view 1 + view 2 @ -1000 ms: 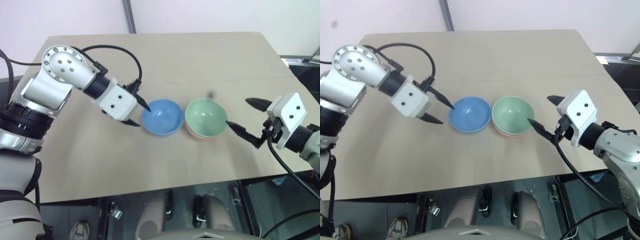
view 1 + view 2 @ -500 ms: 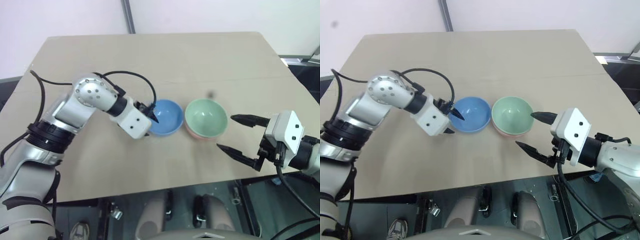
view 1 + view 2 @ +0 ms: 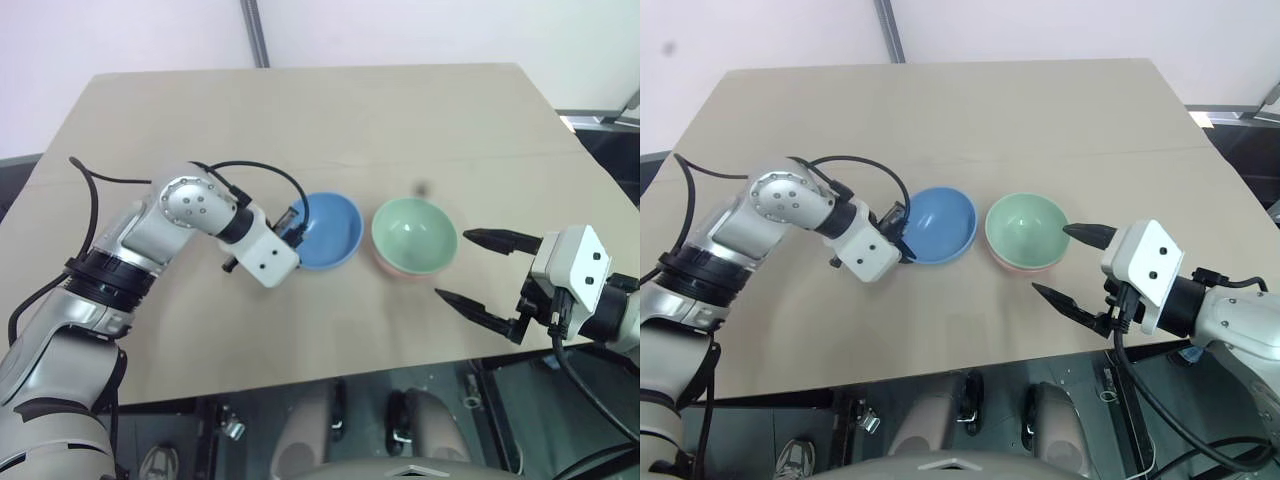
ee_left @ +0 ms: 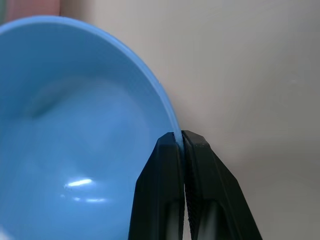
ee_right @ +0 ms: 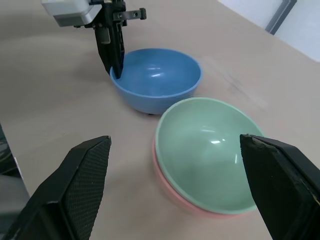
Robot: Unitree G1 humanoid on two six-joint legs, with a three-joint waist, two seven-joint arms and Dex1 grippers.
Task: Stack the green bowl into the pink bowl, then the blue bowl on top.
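Blue bowl [image 3: 330, 231] sits on the bench [image 3: 330, 120], its rim pinched by the L gripper [image 4: 181, 137]. The two black fingers [image 4: 162, 190] are clamped narrow, one inside the bowl wall, the other outside, w/ the thin blue rim sandwiched between the tips. From the R wrist view the same L gripper [image 5: 116, 65] comes down steeply onto the rim on the side of the bowl away from the other two bowls. Can't tell whether the bowl is lifted at all; it looks close to the bench surface.

Green bowl [image 3: 415, 236] is nested inside the pink bowl [image 5: 172, 192]; only a strip of pink shows beneath the green rim. That pair sits just beside the blue bowl, apart from it or barely so, on the side opposite the L fingers.

R gripper [image 3: 477, 268] hangs off the near-right of the nested pair, pointing toward them, roughly level. Its fingers [image 3: 495, 239] are spread wide, nothing between them, touching nothing. One tip is near the green bowl's rim but w/ a gap; the other is lower, toward the bench's front edge. In the R wrist view the green-in-pink stack lies between the two wide-set fingers, ahead of the tips.
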